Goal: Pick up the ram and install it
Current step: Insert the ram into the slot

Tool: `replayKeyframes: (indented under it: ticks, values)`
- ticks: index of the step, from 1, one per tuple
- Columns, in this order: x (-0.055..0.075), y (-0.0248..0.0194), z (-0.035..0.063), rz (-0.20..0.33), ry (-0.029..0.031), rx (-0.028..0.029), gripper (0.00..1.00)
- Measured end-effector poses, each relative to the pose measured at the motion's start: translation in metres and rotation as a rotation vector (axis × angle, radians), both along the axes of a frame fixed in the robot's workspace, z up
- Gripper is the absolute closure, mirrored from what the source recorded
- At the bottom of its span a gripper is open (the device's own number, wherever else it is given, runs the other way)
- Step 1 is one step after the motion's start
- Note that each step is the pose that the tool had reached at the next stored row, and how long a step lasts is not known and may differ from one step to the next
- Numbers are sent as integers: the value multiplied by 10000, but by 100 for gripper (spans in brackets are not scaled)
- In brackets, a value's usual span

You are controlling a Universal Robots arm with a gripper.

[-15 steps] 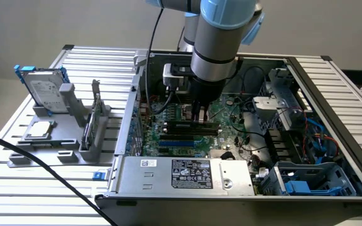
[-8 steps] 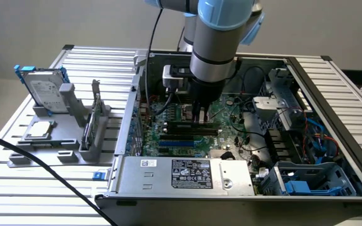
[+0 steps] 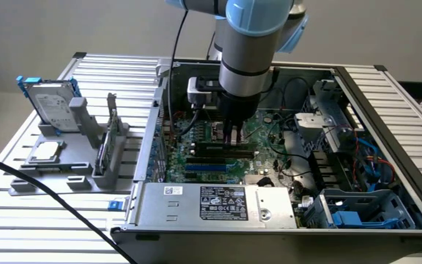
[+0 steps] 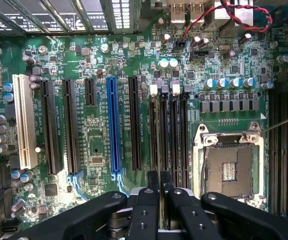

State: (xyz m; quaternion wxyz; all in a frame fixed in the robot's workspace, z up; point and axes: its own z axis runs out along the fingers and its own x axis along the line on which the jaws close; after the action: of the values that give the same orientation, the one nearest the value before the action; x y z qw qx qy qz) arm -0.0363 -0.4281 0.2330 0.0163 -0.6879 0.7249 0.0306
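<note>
The ram, a long dark green stick with black chips, stands on edge along a memory slot on the motherboard inside the open computer case. My gripper comes straight down onto its top edge near the middle, the two fingers pinched on the thin board. In the wrist view the gripper has its black fingers almost together, only a narrow gap between them, right over the bank of memory slots with white latches.
An empty processor socket lies beside the memory slots, with a blue expansion slot on their other side. A grey fixture at the exterior view's left holds a hard drive and a silver processor chip. Power supply and cables crowd the case.
</note>
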Motion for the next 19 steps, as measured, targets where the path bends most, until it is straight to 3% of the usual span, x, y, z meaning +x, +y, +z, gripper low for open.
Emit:
replayKeyframes:
  ticks: [6,19]
  values:
    - [-1,0,-17,-2,46,-1,86]
    - [-5,0,-31,-1,64,2,86]
